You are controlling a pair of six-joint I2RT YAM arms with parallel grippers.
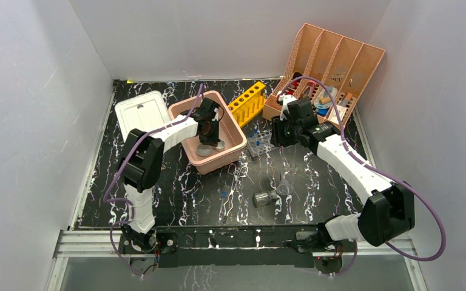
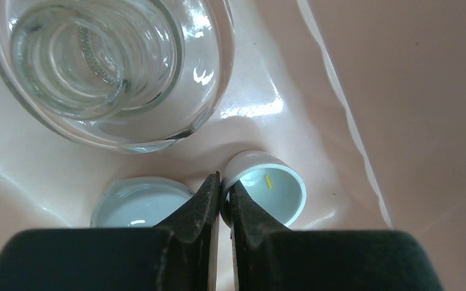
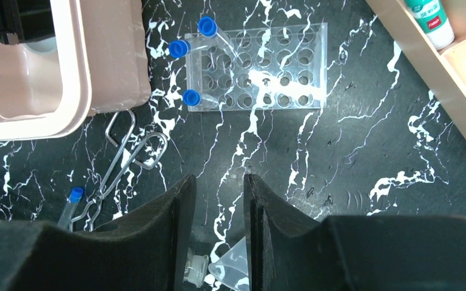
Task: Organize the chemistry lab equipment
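Note:
My left gripper (image 1: 209, 130) is down inside the pink tub (image 1: 233, 124). In the left wrist view it (image 2: 224, 188) is shut on the rim of a small white dish (image 2: 273, 188) that is tilted on its side. A second white dish (image 2: 136, 203) lies beside it, and a clear round glass vessel (image 2: 109, 66) stands beyond them. My right gripper (image 1: 277, 134) is open and empty above the table (image 3: 219, 182). The wire tongs (image 1: 233, 188) lie on the table, also in the right wrist view (image 3: 121, 167). A small glass beaker (image 1: 263, 198) lies on its side beside a clear funnel (image 1: 284, 187).
A clear test-tube rack (image 3: 267, 66) with blue-capped tubes lies by the tub. A yellow tube rack (image 1: 247, 103) and the peach file organizer (image 1: 327, 66) stand at the back. A white lid (image 1: 141, 112) lies left of the tub. A loose blue-capped tube (image 3: 73, 200) lies by the tongs.

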